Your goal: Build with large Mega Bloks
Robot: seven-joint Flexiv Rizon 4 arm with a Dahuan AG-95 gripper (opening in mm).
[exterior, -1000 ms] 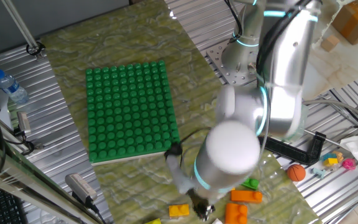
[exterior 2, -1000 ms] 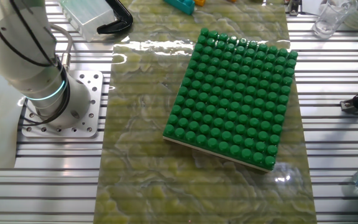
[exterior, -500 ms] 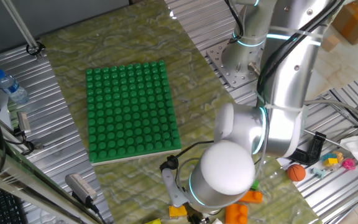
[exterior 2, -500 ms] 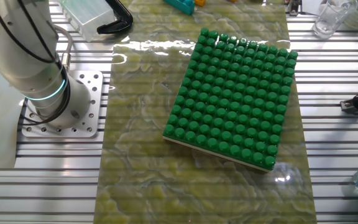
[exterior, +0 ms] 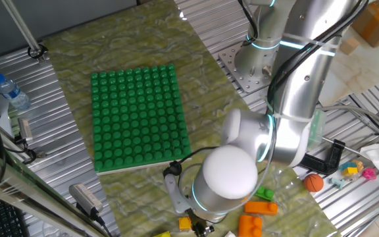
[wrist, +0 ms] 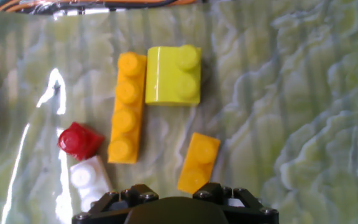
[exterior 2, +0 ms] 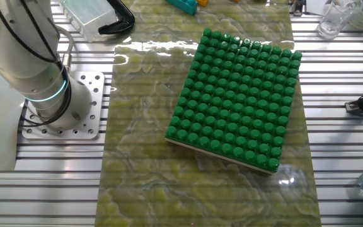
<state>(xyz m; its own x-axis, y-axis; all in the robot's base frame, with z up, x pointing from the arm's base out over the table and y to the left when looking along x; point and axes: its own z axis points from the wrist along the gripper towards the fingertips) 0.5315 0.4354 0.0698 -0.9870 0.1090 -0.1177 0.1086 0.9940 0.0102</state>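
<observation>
A marbled green mat is spread over the slatted metal worktop (exterior: 25, 72). The silver robot arm (exterior: 295, 99) fills the right half of one fixed view, bent down toward the bottom edge of the frame. The big flat green studded baseplate (exterior: 138, 118) lies at the centre left of that view and at the centre right of the other fixed view, with nothing built on it.

In the hand view, the Mega Bloks are seen lying loose on the mat in the left and centre of the frame. A long four-stud orange-yellow brick (wrist: 127, 116) lies upright in the frame. A lime-yellow two-stud brick (wrist: 173, 75) is just beside its upper right end. A smaller orange-yellow brick (wrist: 199, 162) lies tilted at lower centre. A white brick (wrist: 89, 178) is at lower left, with a small red piece (wrist: 79, 140) just above it.

In one fixed view, an orange brick (exterior: 260, 207) and a green brick (exterior: 264, 194) are seen at lower right, and an orange ball (exterior: 314, 182) further right.

Only the dark base of the tool (wrist: 175, 208) shows, at the bottom edge of the hand view; whether it is wide or narrow cannot be told.
</observation>
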